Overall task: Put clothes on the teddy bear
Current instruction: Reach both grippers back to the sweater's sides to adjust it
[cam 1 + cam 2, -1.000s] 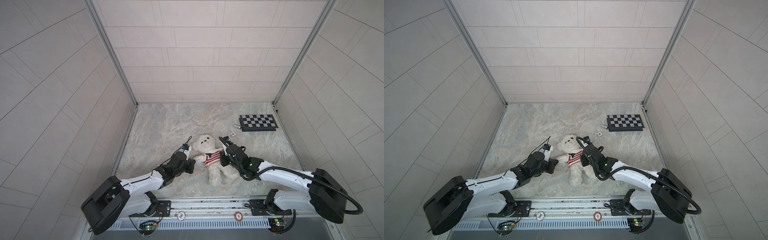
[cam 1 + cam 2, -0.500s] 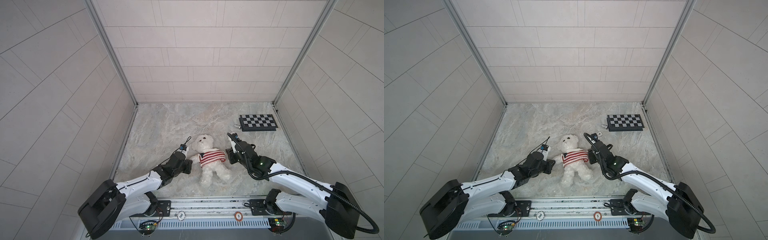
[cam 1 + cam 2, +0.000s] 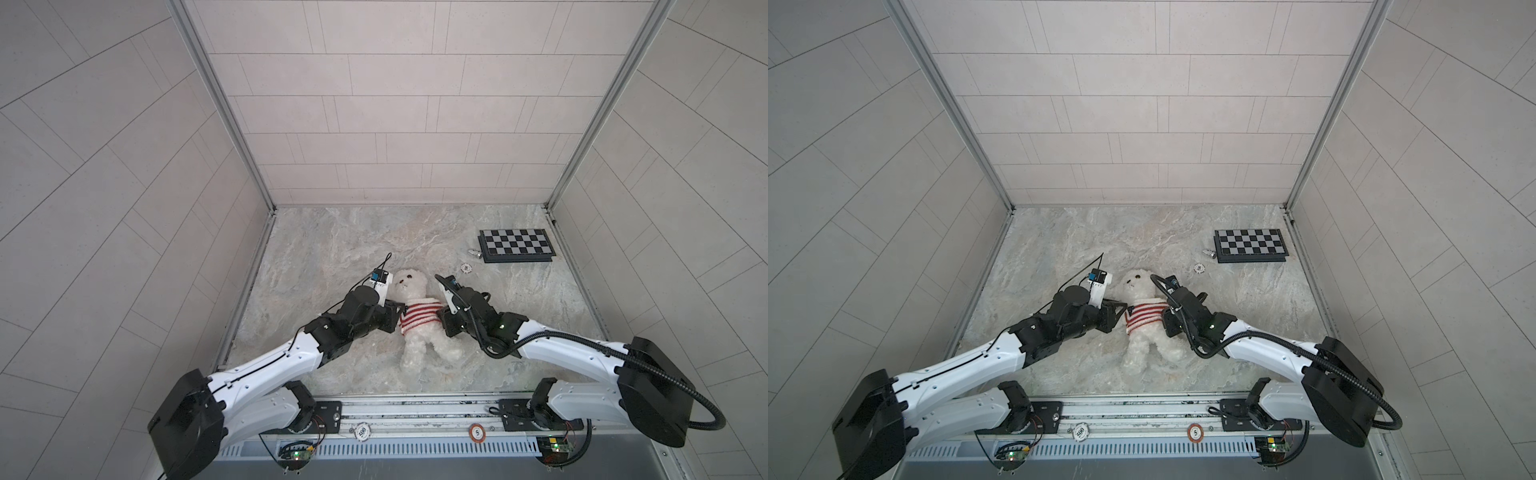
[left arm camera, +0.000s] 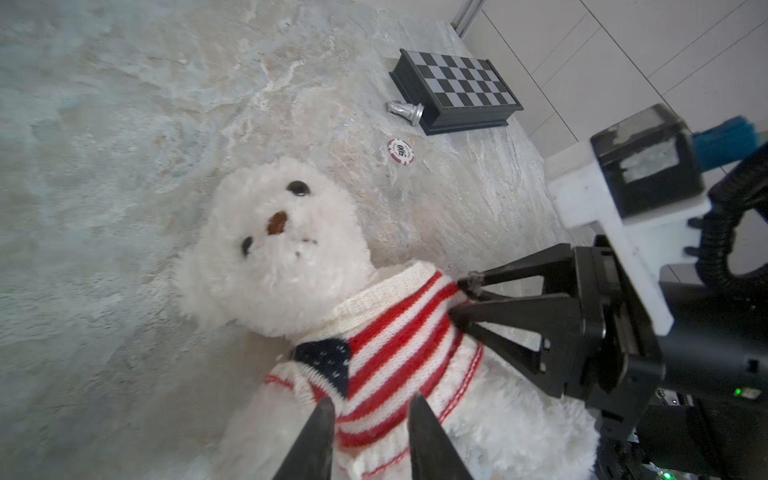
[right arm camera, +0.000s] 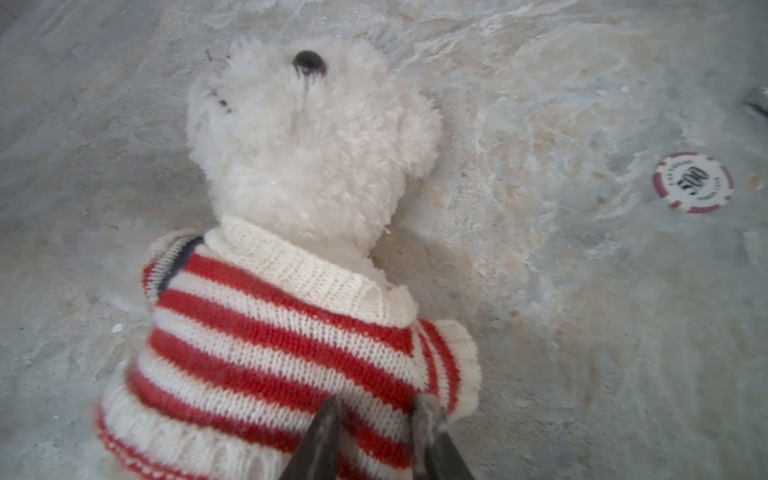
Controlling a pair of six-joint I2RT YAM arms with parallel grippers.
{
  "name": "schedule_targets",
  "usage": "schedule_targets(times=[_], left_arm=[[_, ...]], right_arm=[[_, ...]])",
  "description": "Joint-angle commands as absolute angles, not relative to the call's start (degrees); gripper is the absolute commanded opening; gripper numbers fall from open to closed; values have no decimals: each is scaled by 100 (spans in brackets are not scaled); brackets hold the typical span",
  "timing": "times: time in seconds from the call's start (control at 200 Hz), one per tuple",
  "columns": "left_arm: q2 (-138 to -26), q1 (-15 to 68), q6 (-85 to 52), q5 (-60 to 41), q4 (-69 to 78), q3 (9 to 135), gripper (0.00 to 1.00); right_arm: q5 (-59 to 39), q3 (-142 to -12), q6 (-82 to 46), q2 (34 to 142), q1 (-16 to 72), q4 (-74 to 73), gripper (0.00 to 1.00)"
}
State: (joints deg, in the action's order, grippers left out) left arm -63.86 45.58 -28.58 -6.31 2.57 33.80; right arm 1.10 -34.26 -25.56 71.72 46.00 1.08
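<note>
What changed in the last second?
Both grippers let go of the sweater, backed off, then returned: the left gripper and right gripper are at its sides again, jaws part open. The teddy bear shifted slightly left at the legs. Its head, the chessboard and the poker chip stayed put.

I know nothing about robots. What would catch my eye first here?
A fluffy white teddy bear lies face-up in the middle, wearing a red-and-white striped sweater. The left end effector and right end effector flank it, jaws parted at the sweater's sides. A small chessboard sits at the back right.
</note>
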Motion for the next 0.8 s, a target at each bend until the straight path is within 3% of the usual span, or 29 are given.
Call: schedule_targets(times=[0.0,0.19,0.496,0.791], left_arm=[[-6866,4600,-3036,-721,289,3557,31],[-7584,4596,-3031,-781,533,3685,30],[-7988,4457,-2996,-765,606,3405,25],[-7886,4307,-2937,-727,519,3166,13]], right_arm=[[-99,-3365,-2972,7210,4804,-395,32],[-424,-2922,-3330,6942,4860,-1022,30],[239,-2395,-2798,5631,4150,7,29],[-261,-2411,-2572,6536,3691,-496,31]])
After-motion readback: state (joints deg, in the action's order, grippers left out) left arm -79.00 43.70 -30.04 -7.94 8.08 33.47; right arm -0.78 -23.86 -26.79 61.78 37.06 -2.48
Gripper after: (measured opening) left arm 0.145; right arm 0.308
